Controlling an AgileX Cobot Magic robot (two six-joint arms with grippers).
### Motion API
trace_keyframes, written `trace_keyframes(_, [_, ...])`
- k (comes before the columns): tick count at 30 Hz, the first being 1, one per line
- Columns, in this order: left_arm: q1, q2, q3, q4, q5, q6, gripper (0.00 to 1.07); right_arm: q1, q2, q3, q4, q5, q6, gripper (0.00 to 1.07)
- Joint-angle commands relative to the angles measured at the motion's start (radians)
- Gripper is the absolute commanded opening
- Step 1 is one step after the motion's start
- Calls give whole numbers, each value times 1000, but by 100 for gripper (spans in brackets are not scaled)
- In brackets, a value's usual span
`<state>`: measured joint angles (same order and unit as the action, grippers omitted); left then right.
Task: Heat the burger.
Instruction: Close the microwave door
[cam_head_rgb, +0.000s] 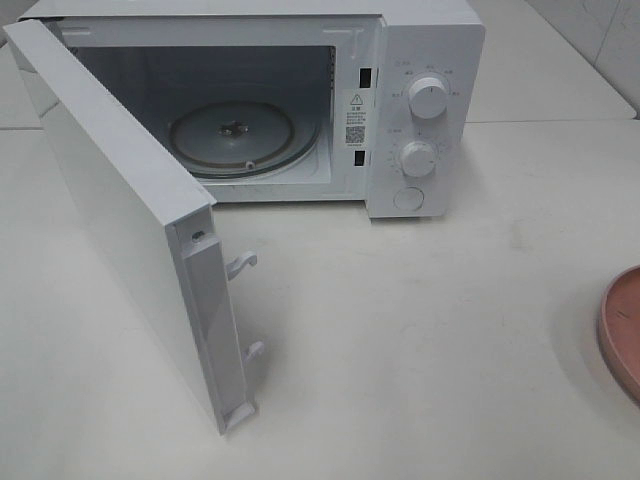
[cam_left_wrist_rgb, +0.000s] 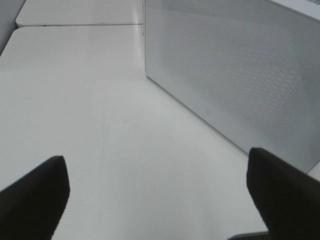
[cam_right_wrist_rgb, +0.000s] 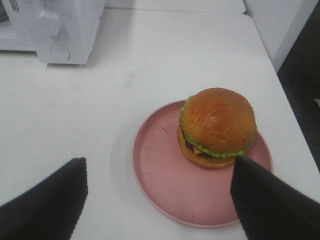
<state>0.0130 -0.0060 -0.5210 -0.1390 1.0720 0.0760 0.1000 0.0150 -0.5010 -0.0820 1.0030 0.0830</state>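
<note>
Right gripper (cam_right_wrist_rgb: 157, 200): jaws spread wide, holding nothing, above the pink plate (cam_right_wrist_rgb: 165, 185). Burger (cam_right_wrist_rgb: 217, 127): on that plate, toward its far side. Left gripper (cam_left_wrist_rgb: 157, 197): jaws spread, empty, over the table (cam_left_wrist_rgb: 90, 110) beside the microwave (cam_head_rgb: 420, 110). Microwave: door (cam_head_rgb: 120, 220) swung open, turntable (cam_head_rgb: 235, 138) bare; warning sticker (cam_head_rgb: 355, 118) on the frame, print too small to read.
</note>
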Motion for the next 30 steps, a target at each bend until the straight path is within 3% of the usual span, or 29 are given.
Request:
trace_keyframes(1, [3, -14, 3, -9, 2, -2, 88, -30, -51, 2, -3, -8, -12, 76])
trace_keyframes(30, [3, -3, 4, -9, 2, -2, 88, -39, -51, 2, -4, -8, -10, 76])
